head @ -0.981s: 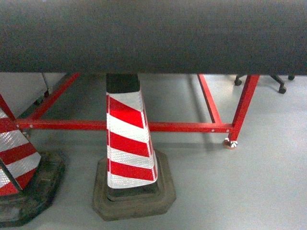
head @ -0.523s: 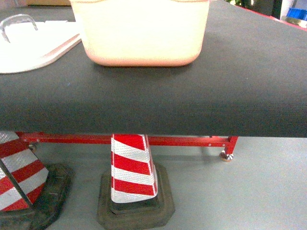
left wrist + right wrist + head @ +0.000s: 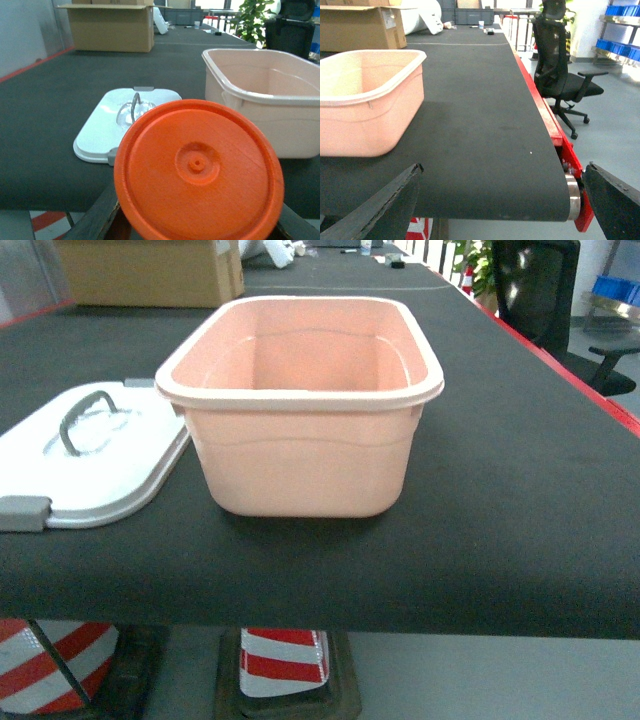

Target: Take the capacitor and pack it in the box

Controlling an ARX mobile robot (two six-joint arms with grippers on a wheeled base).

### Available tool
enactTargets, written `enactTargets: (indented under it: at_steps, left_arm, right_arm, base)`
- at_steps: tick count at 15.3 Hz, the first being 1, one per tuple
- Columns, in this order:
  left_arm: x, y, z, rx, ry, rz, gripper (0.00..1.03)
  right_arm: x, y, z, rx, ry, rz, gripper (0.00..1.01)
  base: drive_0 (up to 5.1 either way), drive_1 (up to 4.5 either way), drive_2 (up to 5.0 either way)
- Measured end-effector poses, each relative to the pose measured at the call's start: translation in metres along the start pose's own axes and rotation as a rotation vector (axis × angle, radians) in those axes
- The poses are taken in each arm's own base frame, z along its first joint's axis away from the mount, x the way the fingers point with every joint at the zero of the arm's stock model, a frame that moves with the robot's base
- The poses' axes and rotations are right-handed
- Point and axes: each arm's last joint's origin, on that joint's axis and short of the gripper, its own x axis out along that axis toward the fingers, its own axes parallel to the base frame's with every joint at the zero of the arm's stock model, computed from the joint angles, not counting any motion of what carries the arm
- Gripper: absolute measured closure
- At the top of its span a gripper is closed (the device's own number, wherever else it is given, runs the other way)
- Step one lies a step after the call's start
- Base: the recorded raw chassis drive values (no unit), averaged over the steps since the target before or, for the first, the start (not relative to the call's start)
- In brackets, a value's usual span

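An orange round-ended capacitor (image 3: 200,170) fills the lower left wrist view, with my left gripper (image 3: 197,226) shut on it; only the dark finger edges show at its sides. The box (image 3: 300,460), a pale pink tub, stands open and empty on the black table top (image 3: 520,500), just ahead and right of the capacitor. Its white lid (image 3: 110,455) with a grey latch tab (image 3: 22,510) lies flat to the left. My right gripper (image 3: 500,200) hangs open and empty at the table's near edge, right of the box (image 3: 365,115). Neither gripper appears in the head view.
A cardboard carton (image 3: 150,275) sits at the far left of the table. A black office chair (image 3: 560,65) stands beyond the red right edge (image 3: 600,400). Striped traffic cones (image 3: 285,660) stand under the table. Blue bins (image 3: 625,47) are on shelves at far right.
The head view has swung upward, from the floor and cones under the table to the table top with the box and lid.
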Motion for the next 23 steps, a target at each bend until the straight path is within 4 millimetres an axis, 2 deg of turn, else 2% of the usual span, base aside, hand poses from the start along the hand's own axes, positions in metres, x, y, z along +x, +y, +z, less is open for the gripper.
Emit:
enactTargets:
  at_steps: [17,18,19,21,23]
  left_arm:
    - [0.0,0.0,0.0,0.001,0.0,0.0,0.59]
    - [0.003,-0.001,0.006,0.003,-0.054,0.064,0.59]
    - [0.014,-0.006,0.013,-0.008,-0.093,0.128,0.59]
    - [0.046,-0.013,0.011,-0.002,-0.049,0.158,0.59]
    - [0.101,-0.022,0.046,-0.025,-0.171,0.08,0.59]
  right_arm:
    - [0.0,0.0,0.0,0.001,0.001,0.0,0.03]
    - [0.0,0.0,0.0,0.002,0.002,-0.001,0.03]
    - [0.0,0.0,0.0,0.001,0.002,0.0,0.03]
    - [0.0,0.0,0.0,0.001,0.002,0.0,0.03]
    - [0.0,0.0,0.0,0.001,0.001,0.0,0.03]
  base:
    - [0.0,0.0,0.0]
    - [0.0,0.0,0.0]
    - [0.0,0.0,0.0]
    - [0.0,0.0,0.0]
    - [0.0,0.0,0.0]
